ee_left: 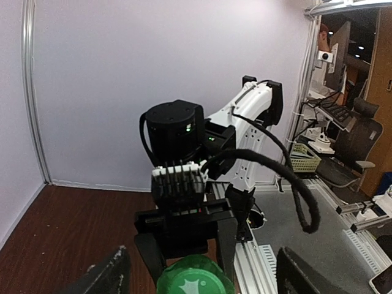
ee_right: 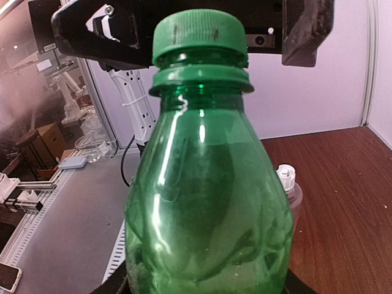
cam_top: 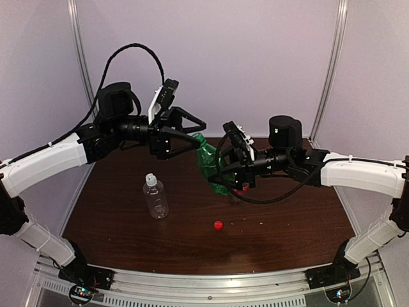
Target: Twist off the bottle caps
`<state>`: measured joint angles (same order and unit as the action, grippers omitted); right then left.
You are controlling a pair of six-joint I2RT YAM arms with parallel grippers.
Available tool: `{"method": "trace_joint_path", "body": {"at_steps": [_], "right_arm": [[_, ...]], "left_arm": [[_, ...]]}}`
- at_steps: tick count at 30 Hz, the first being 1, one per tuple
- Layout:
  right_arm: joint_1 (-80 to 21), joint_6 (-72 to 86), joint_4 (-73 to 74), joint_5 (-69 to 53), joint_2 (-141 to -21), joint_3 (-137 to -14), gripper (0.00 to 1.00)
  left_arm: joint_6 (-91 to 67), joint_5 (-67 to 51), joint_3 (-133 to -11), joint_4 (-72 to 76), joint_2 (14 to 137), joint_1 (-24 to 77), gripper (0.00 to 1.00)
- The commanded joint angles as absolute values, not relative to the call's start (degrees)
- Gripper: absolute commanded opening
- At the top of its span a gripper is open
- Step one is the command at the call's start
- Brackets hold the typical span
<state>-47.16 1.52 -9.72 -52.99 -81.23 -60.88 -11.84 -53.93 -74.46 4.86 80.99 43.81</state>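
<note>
My right gripper (cam_top: pixel 233 174) is shut on the body of the green bottle (cam_top: pixel 211 165), holding it tilted above the table. Its green cap (ee_left: pixel 196 278) sits on the neck and shows again in the right wrist view (ee_right: pixel 199 37). My left gripper (cam_top: pixel 199 132) is open, a finger (ee_left: pixel 110 272) on each side of the cap and apart from it. A clear bottle (cam_top: pixel 155 199) with a white cap (cam_top: pixel 150 179) stands on the table to the left. A loose red cap (cam_top: pixel 218 225) lies on the table in front. A bit of red (cam_top: pixel 241 187) shows under the right gripper; what it is I cannot tell.
The brown table (cam_top: pixel 287 224) ends at a metal rail (cam_top: pixel 211 281) along its near edge. Purple walls with metal posts (cam_top: pixel 82 57) close in the back and sides.
</note>
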Motion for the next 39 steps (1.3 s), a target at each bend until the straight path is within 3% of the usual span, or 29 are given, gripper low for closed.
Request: {"method": "trace_joint_path", "body": {"at_steps": [1, 8, 16, 25, 30, 39], "right_arm": [[-46.8, 4.7, -12.0, -60.6, -82.6, -63.2, 0.56], [-46.3, 6.1, -13.4, -61.6, -82.9, -63.2, 0.56], [-45.9, 7.5, -15.1, -62.5, -82.7, -62.9, 0.56], [-45.3, 7.8, -15.4, -60.7, -82.2, -62.4, 0.55], [-45.2, 5.9, -12.3, -54.5, -81.7, -62.8, 0.54], [-45.4, 3.9, -9.6, -33.1, -79.9, -61.7, 0.51]], "left_arm": [[-11.0, -61.4, -74.4, 9.6, 81.3, 43.3, 0.78], [-12.0, -62.1, -74.4, 10.0, 82.0, 43.3, 0.64], [-12.3, -62.3, -74.4, 10.2, 82.7, 43.3, 0.55], [-14.8, -61.9, -74.9, 11.7, 83.8, 43.3, 0.36], [-16.0, -58.0, -75.6, 10.9, 83.5, 43.3, 0.19], [-22.3, -36.3, -77.8, 5.2, 81.8, 44.2, 0.18]]}}
